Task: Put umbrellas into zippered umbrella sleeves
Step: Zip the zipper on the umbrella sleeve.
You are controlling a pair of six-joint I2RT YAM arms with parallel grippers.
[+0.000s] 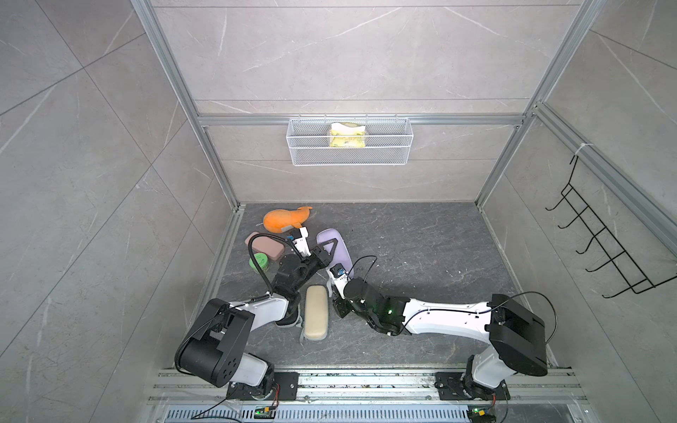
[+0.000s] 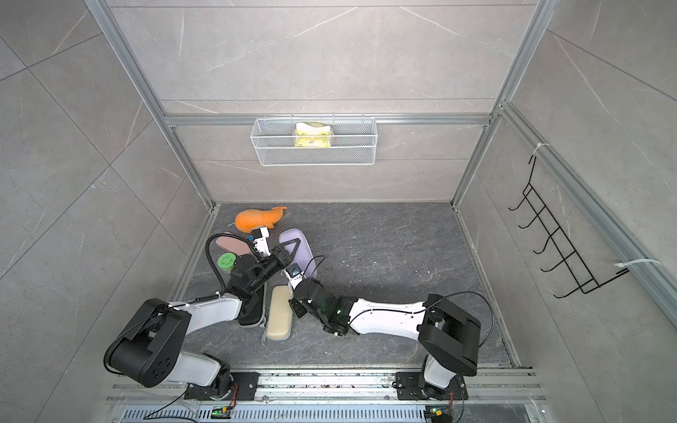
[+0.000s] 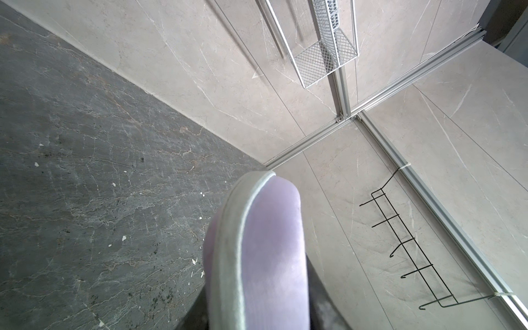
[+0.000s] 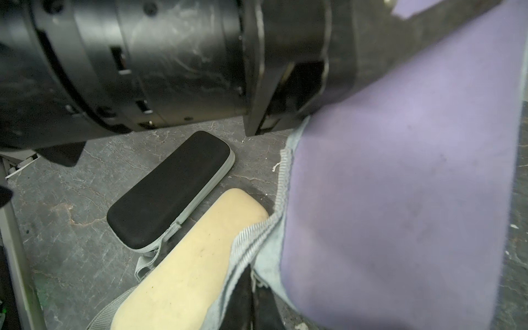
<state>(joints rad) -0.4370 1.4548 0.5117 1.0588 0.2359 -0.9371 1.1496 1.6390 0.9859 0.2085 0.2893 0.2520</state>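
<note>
Currently L arm's gripper [image 1: 327, 252], centre-left in both top views, is clamped on the lavender sleeve [image 1: 327, 233], which sits slanted just below centre. R gripper [image 4: 251, 303] is pinched tight on that sleeve's grey zip edging, at the bottom centre of the R wrist view. Wire basket [image 1: 350, 144], upper centre on the back wall, holds a yellow packet [image 1: 348, 136]; its print is too small to read. Cream sleeve [image 1: 317, 311] lies closed below centre, w/ the black sleeve [image 4: 171, 188] just beside it, partly under the L arm. Orange plush whale [image 1: 285, 219], pink case [image 1: 269, 249] and green lid [image 1: 259, 260] (marking illegible) cluster at mid-left.
</note>
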